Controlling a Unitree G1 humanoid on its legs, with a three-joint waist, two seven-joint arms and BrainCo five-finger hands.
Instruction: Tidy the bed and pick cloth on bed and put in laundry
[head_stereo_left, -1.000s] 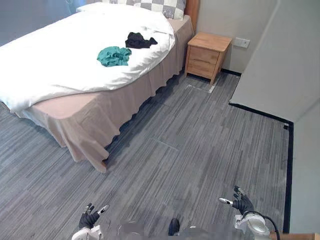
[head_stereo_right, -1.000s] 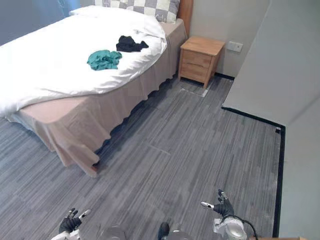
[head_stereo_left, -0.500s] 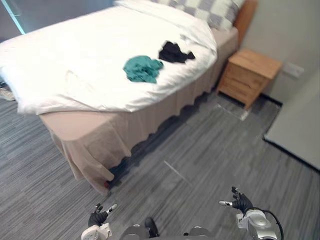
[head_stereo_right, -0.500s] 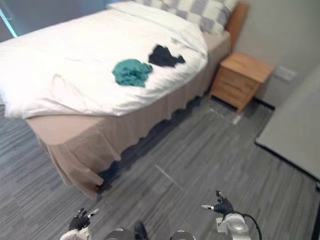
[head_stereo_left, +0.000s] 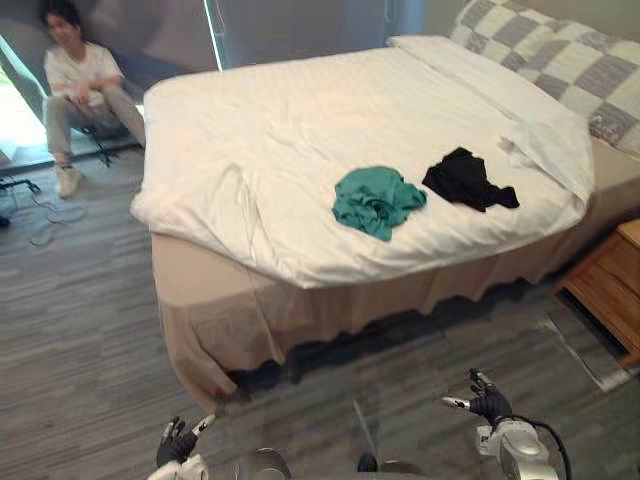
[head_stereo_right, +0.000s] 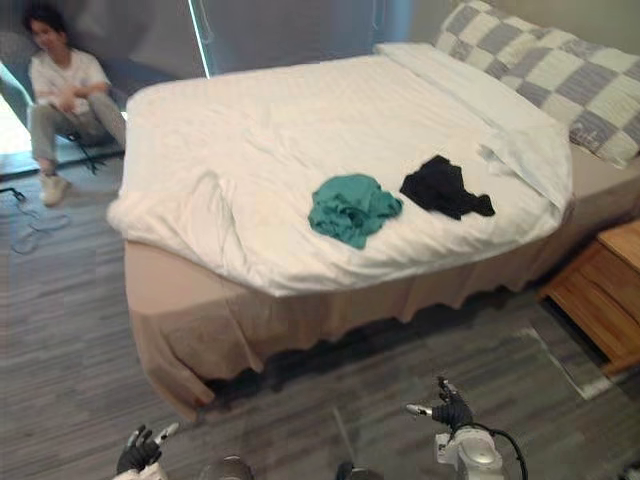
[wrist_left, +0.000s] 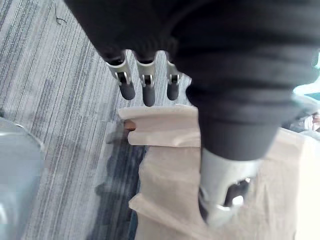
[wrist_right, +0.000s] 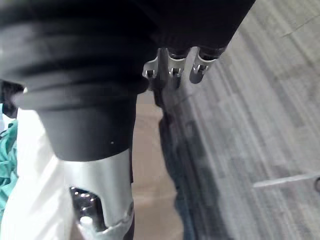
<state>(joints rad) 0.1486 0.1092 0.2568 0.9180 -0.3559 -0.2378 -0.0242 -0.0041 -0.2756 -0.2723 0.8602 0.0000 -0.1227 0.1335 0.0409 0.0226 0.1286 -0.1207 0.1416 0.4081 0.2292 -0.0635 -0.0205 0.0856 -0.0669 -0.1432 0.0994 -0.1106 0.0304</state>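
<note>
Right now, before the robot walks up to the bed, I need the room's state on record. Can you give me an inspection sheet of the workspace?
Surface: bed with a white duvet, rumpled at the near corner.
Job's things: teal cloth and black cloth, side by side on the duvet.
Clutter: checked pillows at the head; nothing else seen on the bed.
Robot hands: left robot hand and right robot hand, low over the floor, both open and empty.
Cables: thin cable on the floor by the person.
Surroundings: person sitting on a low seat past the bed's far corner; wooden nightstand beside the bed.
</note>
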